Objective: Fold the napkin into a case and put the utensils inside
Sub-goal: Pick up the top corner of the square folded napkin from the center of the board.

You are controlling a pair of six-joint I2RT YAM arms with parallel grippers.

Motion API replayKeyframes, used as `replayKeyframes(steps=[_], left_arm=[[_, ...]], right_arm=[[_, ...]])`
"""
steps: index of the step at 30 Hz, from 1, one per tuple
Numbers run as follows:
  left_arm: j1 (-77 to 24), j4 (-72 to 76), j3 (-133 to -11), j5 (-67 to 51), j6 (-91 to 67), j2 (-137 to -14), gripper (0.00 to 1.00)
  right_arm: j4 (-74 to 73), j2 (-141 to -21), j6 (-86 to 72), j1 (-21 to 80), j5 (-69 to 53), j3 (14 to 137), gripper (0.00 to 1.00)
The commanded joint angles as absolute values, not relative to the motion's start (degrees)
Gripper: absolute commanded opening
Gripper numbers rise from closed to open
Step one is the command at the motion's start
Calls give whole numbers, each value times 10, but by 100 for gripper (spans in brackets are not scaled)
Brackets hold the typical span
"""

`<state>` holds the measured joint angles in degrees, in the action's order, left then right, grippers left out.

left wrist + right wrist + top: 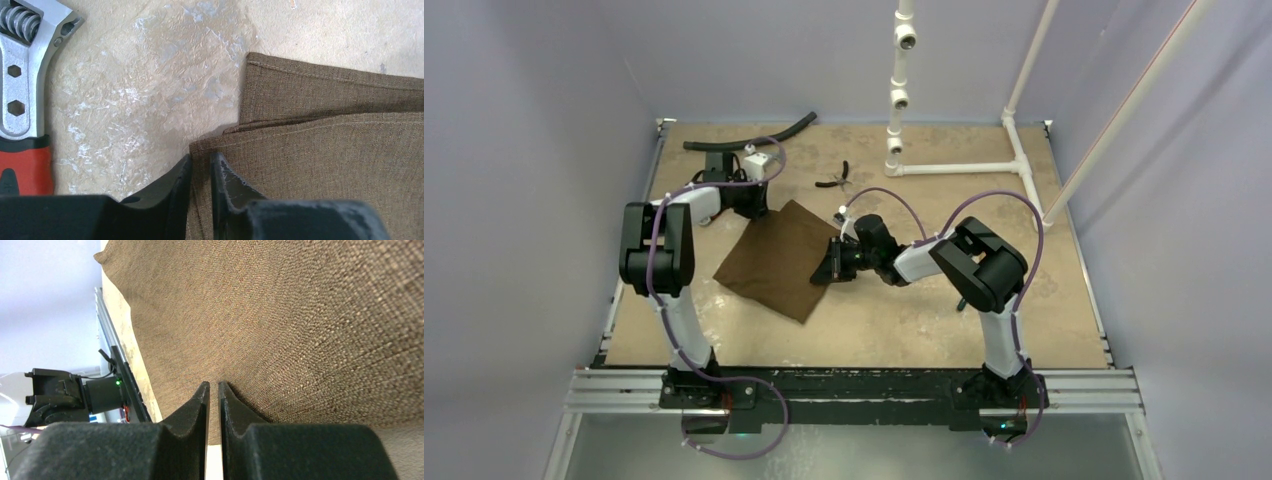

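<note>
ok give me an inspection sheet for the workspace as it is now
surface: tan table, pale worn patches
napkin: dark brown, lying skewed, two layers at its far corner
utensils: nothing seen
clutter: black hose, pliers, red-handled wrench near the napkin, not touching
left gripper: pinching the napkin's far corner
right gripper: pinching the napkin's right edge, cloth lifted
cables: purple cables loop off both arms
surroundings: white pipe frame far right; plain walls

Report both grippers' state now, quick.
Left gripper: closed, pinching the napkin at its edge.
Right gripper: closed, pinching the napkin's edge too.
</note>
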<state>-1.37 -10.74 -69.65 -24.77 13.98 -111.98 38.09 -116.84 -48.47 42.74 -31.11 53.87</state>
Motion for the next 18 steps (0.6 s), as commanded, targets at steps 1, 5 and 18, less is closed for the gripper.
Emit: replayKeyframes(steps=[1,5,18], left_arm=[[-14,-95,-715,-273,135,-1125,14],[-14,-92,-712,-280,140,-1121,0],[-15,-95,-706,-333,145,-1041,0]], right_arm=[[382,-1161,-487,430,-327,536,13],[381,-1158,-487,430,-329,537,12],[328,-1142,-479,429,-339,575,13]])
